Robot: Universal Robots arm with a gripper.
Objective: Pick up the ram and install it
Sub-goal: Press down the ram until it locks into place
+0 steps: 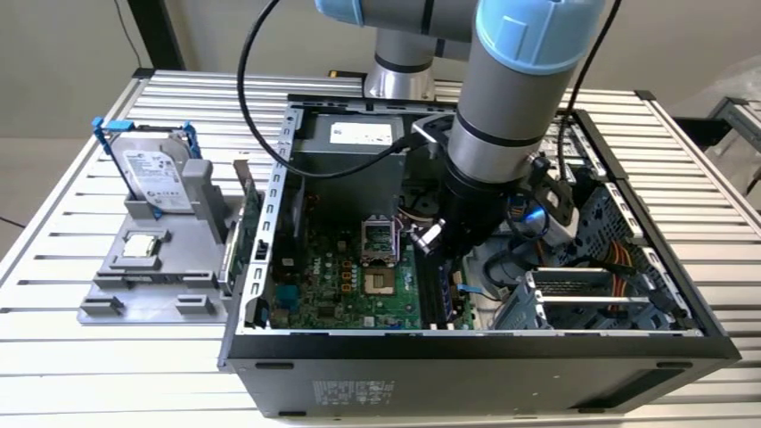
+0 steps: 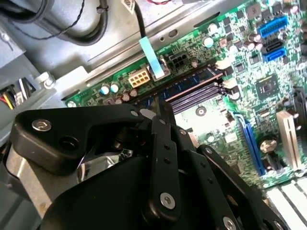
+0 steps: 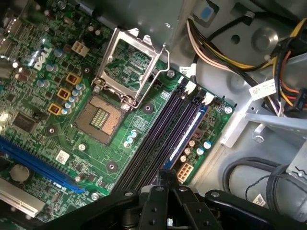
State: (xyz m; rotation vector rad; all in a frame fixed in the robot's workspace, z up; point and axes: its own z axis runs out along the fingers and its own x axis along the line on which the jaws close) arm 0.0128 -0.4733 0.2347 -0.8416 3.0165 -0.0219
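Observation:
The ram (image 3: 188, 130) is a thin blue-green stick lying in the memory slot nearest the motherboard's edge, and it also shows as a blue strip with chips, the ram (image 2: 192, 82). My gripper (image 3: 166, 174) hangs inside the open computer case (image 1: 256, 267), just over the middle of the memory slots. Its black fingers (image 2: 162, 111) meet at the tips with nothing visible between them. In the exterior view the gripper (image 1: 430, 239) is low over the motherboard (image 1: 345, 285), to the exterior view's right of the open processor socket (image 1: 378, 236).
A grey holder (image 1: 149, 285) on the exterior view's left carries the silver hard drive (image 1: 155, 176) and a small square chip (image 1: 143, 245). Cable bundles (image 3: 216, 52) and a black hose (image 3: 249, 175) lie close beside the slots. Case walls ring the arm.

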